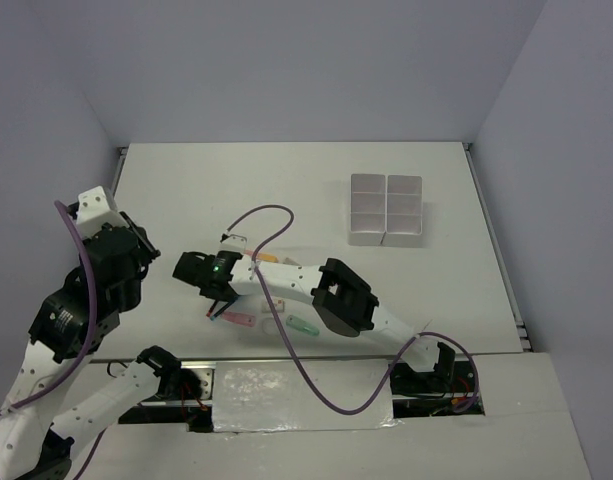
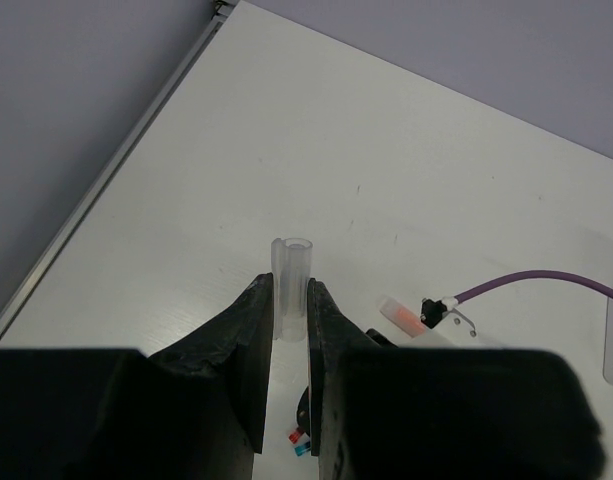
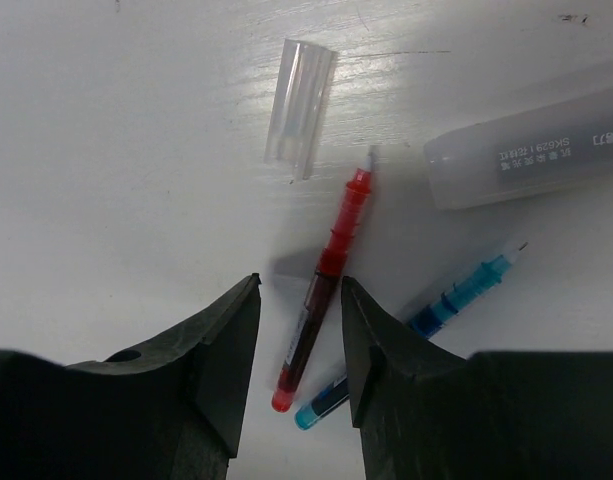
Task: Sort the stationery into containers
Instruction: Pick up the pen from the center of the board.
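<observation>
Pickup of the red pen (image 3: 331,255) is the step in hand, I judge: my right gripper (image 3: 299,282) hangs open astride it on the table, well apart from the white compartment block (image 1: 386,208). Next I must lower and close squarely. My left gripper (image 2: 290,290) is clamped on a clear cap (image 2: 292,262).

top: high, rear | left wrist: oblique | right wrist: close, downward | shared: table (image 1: 286,190)

Pale marker barrel (image 3: 531,150) cut by right edge, blue pen (image 3: 456,295) partly hidden
</observation>
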Robot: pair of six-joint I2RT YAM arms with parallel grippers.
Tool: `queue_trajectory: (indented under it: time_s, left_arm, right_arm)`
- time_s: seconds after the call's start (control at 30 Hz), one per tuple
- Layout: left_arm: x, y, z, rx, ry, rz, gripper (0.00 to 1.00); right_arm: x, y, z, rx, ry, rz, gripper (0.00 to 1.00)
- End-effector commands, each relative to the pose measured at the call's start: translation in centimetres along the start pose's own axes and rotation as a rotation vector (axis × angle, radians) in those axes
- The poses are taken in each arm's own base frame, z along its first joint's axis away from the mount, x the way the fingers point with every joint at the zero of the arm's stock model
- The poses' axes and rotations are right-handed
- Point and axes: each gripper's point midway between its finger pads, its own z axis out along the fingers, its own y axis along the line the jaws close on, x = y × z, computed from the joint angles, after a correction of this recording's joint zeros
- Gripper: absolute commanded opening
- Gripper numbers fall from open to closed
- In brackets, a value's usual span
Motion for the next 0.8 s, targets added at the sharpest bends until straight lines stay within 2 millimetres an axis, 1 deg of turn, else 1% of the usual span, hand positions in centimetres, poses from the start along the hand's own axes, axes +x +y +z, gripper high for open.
queue_trajectory:
  time_s: [0.0, 0.07, 0.27, 0.37, 0.47, 0.5, 0.67, 0.77]
  left_arm:
    - [-0.8, 0.1, 0.0, 0.002, -0.032, -0.007, 0.0]
    - [-0.8, 0.3, -0.1, -0.008, -0.036, -0.008, 0.0]
    - [-0.9, 0.7, -0.1, -0.019, -0.046, -0.013, 0.0]
    - [-0.9, 0.6, -0.2, -0.017, -0.046, -0.014, 0.0]
    - [-0.8, 0.7, -0.1, -0.017, -0.045, -0.013, 0.0]
    - [-0.9, 0.7, -0.1, -0.018, -0.047, -0.014, 0.0]
    - [-0.9, 0.8, -0.1, -0.023, -0.049, -0.009, 0.0]
    - [-1.0, 0.7, -0.1, -0.01, -0.056, -0.016, 0.0]
  right_arm:
    - [0.2, 0.7, -0.3, -0.014, 0.0, 0.001, 0.43]
    - [0.5, 0.1, -0.2, 0.003, 0.008, -0.004, 0.4]
    - [1.1, -1.2, -0.1, 0.032, 0.025, -0.014, 0.39]
    - [1.3, -1.3, 0.2, 0.032, 0.03, -0.029, 0.4]
    - [1.6, -1.0, 0.8, 0.022, 0.045, -0.047, 0.4]
    - [1.8, -1.2, 1.2, 0.03, 0.05, -0.051, 0.39]
    - [1.9, -1.4, 1.3, 0.038, 0.056, -0.053, 0.26]
    - [1.5, -1.6, 1.2, 0.048, 0.045, -0.057, 0.23]
